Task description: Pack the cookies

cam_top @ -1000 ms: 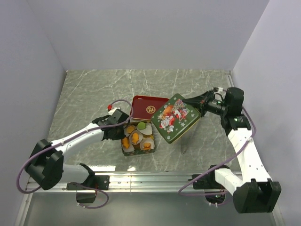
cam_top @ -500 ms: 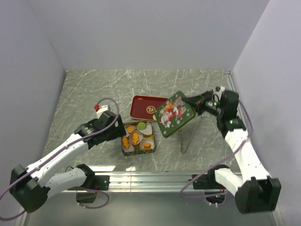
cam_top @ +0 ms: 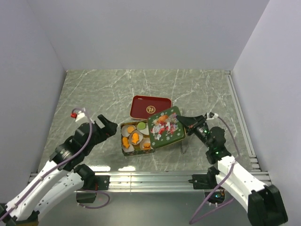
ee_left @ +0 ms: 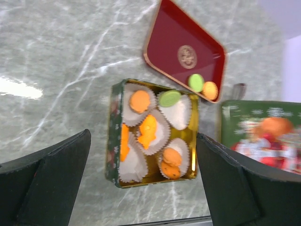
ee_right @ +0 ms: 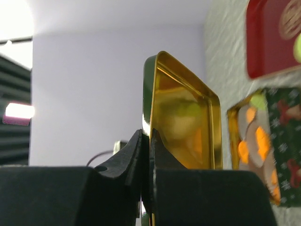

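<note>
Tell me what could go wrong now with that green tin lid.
The right gripper pinches the green Christmas tin lid by one rim only, tilted, so it could slip or seat crooked on the open gold-lined tin. A green cookie and an orange cookie lie on the red tray; closing now leaves them out.

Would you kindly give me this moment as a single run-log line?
left end effector: open, beside tin | right end effector: shut on lid | two cookies on red tray, others in tin
</note>
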Robot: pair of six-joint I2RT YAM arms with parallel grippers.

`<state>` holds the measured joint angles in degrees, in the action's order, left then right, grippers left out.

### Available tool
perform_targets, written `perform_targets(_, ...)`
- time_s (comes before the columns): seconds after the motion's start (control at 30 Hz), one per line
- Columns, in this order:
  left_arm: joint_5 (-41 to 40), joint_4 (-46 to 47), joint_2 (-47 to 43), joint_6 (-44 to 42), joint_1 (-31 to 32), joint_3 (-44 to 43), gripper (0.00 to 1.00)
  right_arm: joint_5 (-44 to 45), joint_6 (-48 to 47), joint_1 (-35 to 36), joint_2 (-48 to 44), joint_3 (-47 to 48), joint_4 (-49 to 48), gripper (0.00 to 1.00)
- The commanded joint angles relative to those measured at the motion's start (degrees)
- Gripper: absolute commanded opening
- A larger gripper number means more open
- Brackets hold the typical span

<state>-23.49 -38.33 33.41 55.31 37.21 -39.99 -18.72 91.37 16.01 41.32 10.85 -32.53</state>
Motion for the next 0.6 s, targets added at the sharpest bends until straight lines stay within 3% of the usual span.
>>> perform_targets(0.0, 1.95, 7.03, -8.14, 0.59, -0.03, 3.50, 0.99, 6.33, 2.93, 4.55, 4.19, -4.16, -23.25, 0.00)
perform_targets(0.2, 1.68, 11.43, -20.47, 2.25, -0.12, 11.58, 0.99, 7.20, 4.43, 8.94, 20.35, -8.57, -49.87, 0.00)
perform_targets(0.37, 3.71, 9.42, -22.16, 4.19, -0.12, 14.67, 0.99, 9.48, 4.25, 15.87, 30.56, -4.54, -59.56, 0.00)
perform_targets(0.57, 3.88, 11.87, -21.11, 5.60, -0.12, 17.05, 0.99, 12.31, 8.03, 19.41, 43.22, 2.32, -68.45, 0.00)
